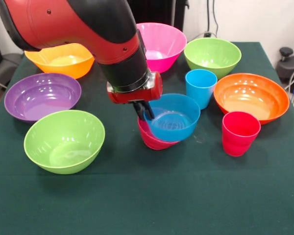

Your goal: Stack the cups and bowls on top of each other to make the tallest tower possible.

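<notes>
Blue bowl (174, 117) tilted on red bowl (152, 139)

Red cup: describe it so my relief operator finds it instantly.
Start at the big orange bowl on the table's right side in the front view. The red cup stands upright just in front of it. Unlike the blue cup, it is red-pink and nearest the camera.

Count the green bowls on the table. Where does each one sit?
2. One green bowl sits at the near left, in front of the purple bowl. The other sits at the far right, beside the pink bowl. The arm may hide more.
</notes>
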`<act>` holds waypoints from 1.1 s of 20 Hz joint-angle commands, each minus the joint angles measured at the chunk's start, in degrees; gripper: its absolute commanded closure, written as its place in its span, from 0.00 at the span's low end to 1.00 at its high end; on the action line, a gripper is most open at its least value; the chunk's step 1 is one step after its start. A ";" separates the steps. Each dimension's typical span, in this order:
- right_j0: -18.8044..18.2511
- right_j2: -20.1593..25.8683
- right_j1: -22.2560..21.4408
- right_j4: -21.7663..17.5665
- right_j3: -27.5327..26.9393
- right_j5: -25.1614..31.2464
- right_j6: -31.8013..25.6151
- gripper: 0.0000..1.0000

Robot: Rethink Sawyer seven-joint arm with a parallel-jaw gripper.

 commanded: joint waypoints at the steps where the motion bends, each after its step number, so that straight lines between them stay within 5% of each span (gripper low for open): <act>1: 1.35 1.52 2.91 -5.28 -6.13 3.65 -15.13 1.00; 12: 1.48 1.42 3.12 -5.55 -9.07 6.88 -17.22 1.00; 22: 0.98 0.23 3.97 -7.52 -6.97 3.91 -16.83 1.00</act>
